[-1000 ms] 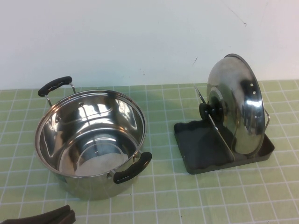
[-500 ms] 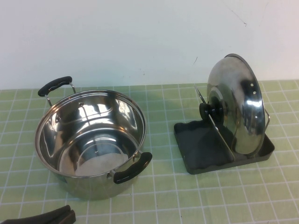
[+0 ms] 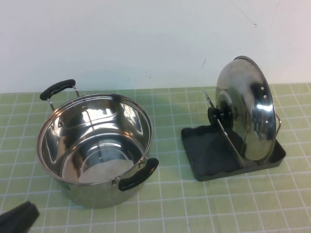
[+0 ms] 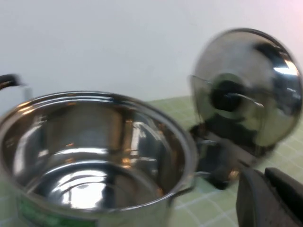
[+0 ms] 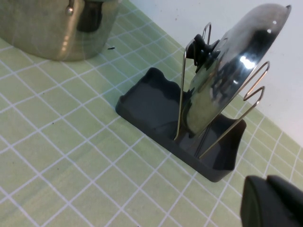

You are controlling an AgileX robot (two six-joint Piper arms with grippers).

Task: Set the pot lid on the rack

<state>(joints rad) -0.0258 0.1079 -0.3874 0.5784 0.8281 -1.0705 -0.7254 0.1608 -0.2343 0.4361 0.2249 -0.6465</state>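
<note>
The left gripper (image 3: 19,217) is held well above the table at the near left, the right gripper (image 5: 273,202) showing only in its wrist view.

No text, brand, number or sign can be read anywhere. The pot (image 3: 94,145) carries a green patch low on its outer wall, seen only from the left wrist view (image 4: 35,213), and nothing on it is legible. The pot lid (image 3: 248,114), standing in the rack (image 3: 201,160) beside the pot, shows only bare reflective steel, and the rack's dark tray is unmarked.
</note>
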